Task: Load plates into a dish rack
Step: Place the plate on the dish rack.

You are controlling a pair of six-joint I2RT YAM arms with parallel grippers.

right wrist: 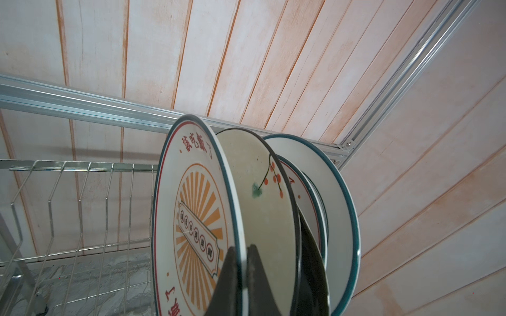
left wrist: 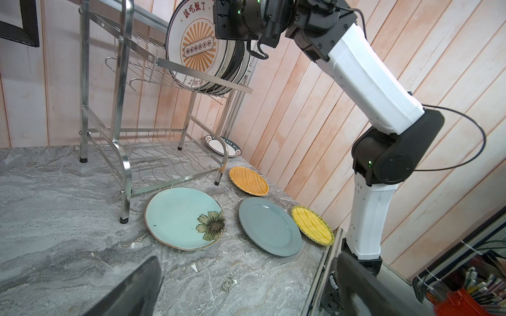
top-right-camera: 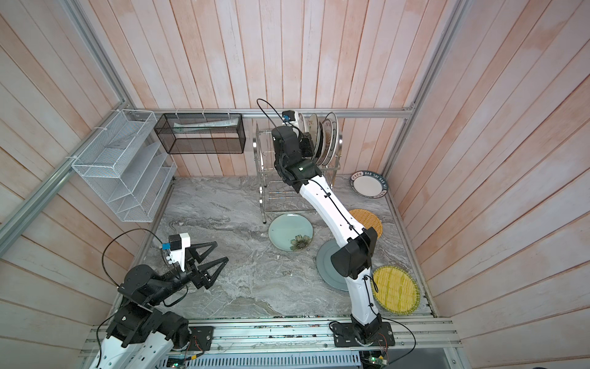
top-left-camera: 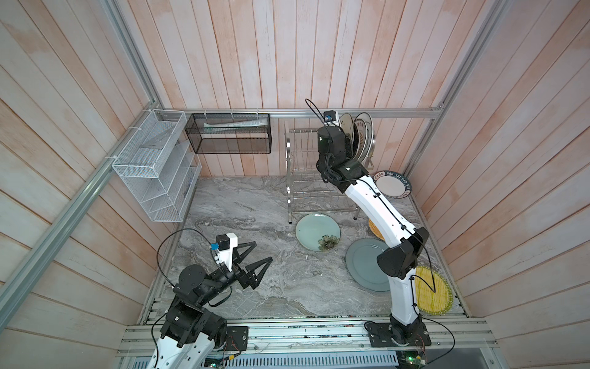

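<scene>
Seemingly slotted, sunburst plate (right wrist: 191, 213) is rim-clamped by right hand (right wrist: 243, 248); left hand (top-left-camera: 262, 251) spread wide.

Bright, even, diffuse light from overhead; shadows faint and soft-edged. Both top views bow the wall planks (top-left-camera: 64, 159) at the left and right edges. Small highlights on dish rack (left wrist: 124, 164) legs. Wrist views: left gripper (left wrist: 246, 258) and right gripper (right wrist: 242, 249) blurred, dark; sunburst plate (right wrist: 191, 219) sharp.

tops: overhead | left wrist: low, faces rack (left wrist: 202, 77) | right wrist: close, likely same rack
</scene>
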